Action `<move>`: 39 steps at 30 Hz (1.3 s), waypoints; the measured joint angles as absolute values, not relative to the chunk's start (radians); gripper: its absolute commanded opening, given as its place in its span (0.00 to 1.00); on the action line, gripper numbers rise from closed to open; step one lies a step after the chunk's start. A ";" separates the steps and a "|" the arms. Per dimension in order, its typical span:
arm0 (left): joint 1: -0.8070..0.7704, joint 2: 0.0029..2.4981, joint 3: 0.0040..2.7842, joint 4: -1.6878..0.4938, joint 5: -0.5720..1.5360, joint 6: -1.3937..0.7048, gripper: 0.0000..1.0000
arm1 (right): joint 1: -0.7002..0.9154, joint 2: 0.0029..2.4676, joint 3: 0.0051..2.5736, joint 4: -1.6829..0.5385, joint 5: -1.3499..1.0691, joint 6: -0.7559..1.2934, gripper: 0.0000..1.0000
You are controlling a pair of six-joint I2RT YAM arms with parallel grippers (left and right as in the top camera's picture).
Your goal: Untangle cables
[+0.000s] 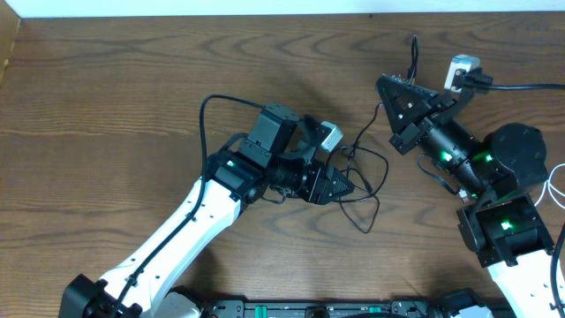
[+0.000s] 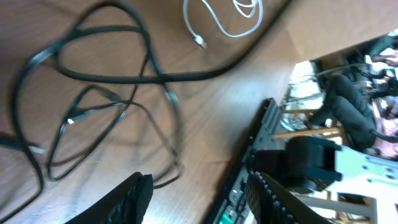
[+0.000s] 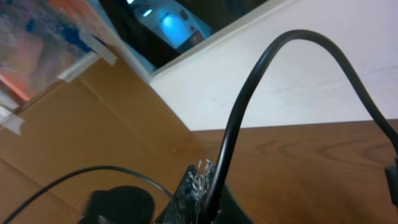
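Dark, wood-grained tabletop (image 1: 132, 88) fills the overhead view. Thin black cables (image 1: 364, 181) are seen knotted in loops at centre and still crossed, so little of the task is judged done. The left gripper (image 1: 344, 187) is held just beside them.

From the left wrist, the rubbery strands are overlapped below a glossy white cable (image 2: 217, 22); the fingers (image 2: 127, 199) are spread and empty.

From the right wrist, a thick black lead (image 3: 249, 93) is arched up from the right gripper (image 3: 200, 186); its grip cannot be told.

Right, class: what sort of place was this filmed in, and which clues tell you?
Probably a robotics lab or workshop: robot arms working at a wooden table, loose tangled cables, and taped cardboard and cluttered equipment in the wrist views' backgrounds.
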State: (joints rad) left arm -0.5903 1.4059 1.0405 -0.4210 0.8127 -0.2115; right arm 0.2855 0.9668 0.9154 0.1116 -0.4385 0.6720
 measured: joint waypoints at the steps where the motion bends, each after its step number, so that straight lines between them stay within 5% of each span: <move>1: -0.590 1.407 1.040 -0.421 0.798 -0.212 0.54 | 0.286 0.967 0.915 0.117 -0.447 0.682 0.01; 22: -0.647 1.418 1.040 -0.313 0.648 -0.345 0.53 | 0.286 0.967 0.915 0.147 -0.479 0.811 0.01; 24: -0.665 1.418 1.040 -0.308 0.627 -0.363 0.46 | 0.286 0.967 0.915 0.147 -0.479 0.816 0.01; 29: -0.707 1.418 1.040 -0.316 0.541 -0.383 0.09 | 0.286 0.967 0.915 0.146 -0.480 0.834 0.01; 35: -0.718 1.418 1.040 -0.356 0.443 -0.393 0.08 | 0.286 0.966 0.915 0.085 -0.486 0.835 0.01; 39: -0.705 1.418 1.040 -0.392 0.385 -0.384 0.08 | 0.285 0.966 0.923 -0.167 -0.477 0.792 0.01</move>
State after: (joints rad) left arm -0.7048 1.4178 1.0405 -0.3916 0.3851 -0.3836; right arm 0.2852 0.9661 0.9230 -0.1669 -0.4767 0.7918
